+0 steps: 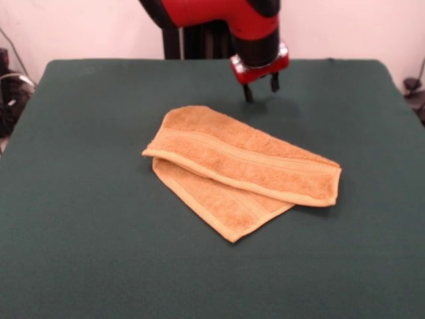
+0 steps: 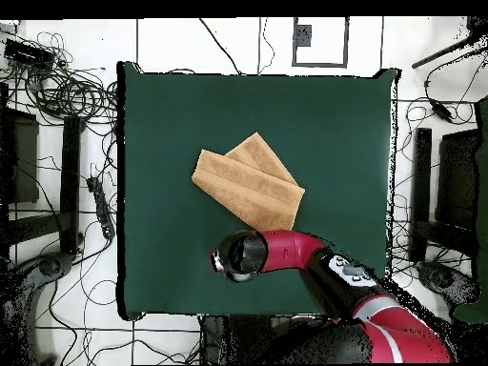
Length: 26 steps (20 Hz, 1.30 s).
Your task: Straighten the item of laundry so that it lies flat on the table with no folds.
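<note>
The orange-tan towel [image 1: 246, 163] lies near the middle of the dark green table [image 1: 80, 199]. It is folded over itself: the top layer runs from upper left to right, and a lower corner sticks out toward the front. My gripper [image 1: 261, 88] hangs just behind the towel's far edge, above the bare table. Its two dark fingers are apart and hold nothing. In the overhead view the towel [image 2: 248, 181] sits mid-table [image 2: 162, 114], and the arm's wrist [image 2: 238, 255] covers the gripper just below the towel's lower edge.
The black pedestal [image 1: 199, 40] stands at the table's far edge. In the overhead view, cables [image 2: 67, 91] lie on the floor to the left, and dark furniture [image 2: 448, 181] stands to the right.
</note>
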Each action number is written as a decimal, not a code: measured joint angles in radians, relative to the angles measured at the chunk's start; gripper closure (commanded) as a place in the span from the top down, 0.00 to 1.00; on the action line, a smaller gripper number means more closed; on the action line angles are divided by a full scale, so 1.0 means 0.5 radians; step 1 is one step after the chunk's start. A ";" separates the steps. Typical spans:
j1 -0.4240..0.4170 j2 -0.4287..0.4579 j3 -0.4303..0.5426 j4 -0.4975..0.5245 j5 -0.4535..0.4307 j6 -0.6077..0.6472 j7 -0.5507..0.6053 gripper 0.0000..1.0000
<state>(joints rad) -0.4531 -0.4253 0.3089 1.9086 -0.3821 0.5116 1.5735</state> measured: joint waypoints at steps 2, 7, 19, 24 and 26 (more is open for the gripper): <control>0.035 -0.036 -0.045 0.008 -0.026 0.000 0.000 1.00; 0.022 -0.093 -0.083 0.022 -0.054 0.000 0.000 1.00; 0.017 0.017 -0.126 -0.239 -0.004 0.302 0.000 1.00; 0.117 0.141 -0.155 -0.517 0.057 0.739 0.000 1.00; 0.153 0.183 -0.169 -0.604 0.071 0.859 0.000 1.00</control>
<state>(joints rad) -0.3768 -0.3339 0.2244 1.6067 -0.3467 0.9412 1.5737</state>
